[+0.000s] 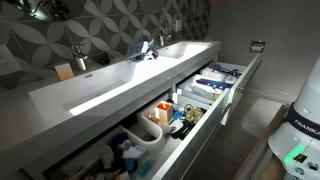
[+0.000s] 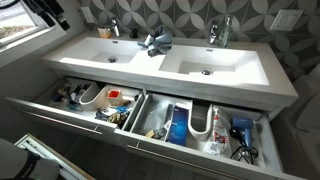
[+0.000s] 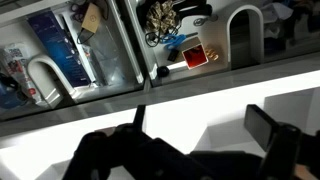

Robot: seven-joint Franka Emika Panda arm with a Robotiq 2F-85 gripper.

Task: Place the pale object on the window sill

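The pale object [image 1: 65, 71] is a small beige-tan block. It stands on the back ledge of the white vanity beside a chrome tap [image 1: 80, 56], and also shows small in an exterior view [image 2: 103, 33]. The window sill [image 2: 14, 38] is the bright ledge at the far end of the vanity. My gripper [image 3: 200, 128] is open and empty in the wrist view, hanging above the white sink basin [image 3: 190, 105]. In an exterior view only a dark part of the gripper [image 2: 47, 10] shows at the top edge, high above the pale object.
Two wide drawers [image 2: 150, 115] stand open below the double sink, full of clutter and white pipe cutouts. A crumpled blue-silver thing [image 2: 155, 41] lies between the basins. A second tap [image 2: 222, 30] stands behind the other basin. The robot base [image 1: 300, 120] stands beside the drawers.
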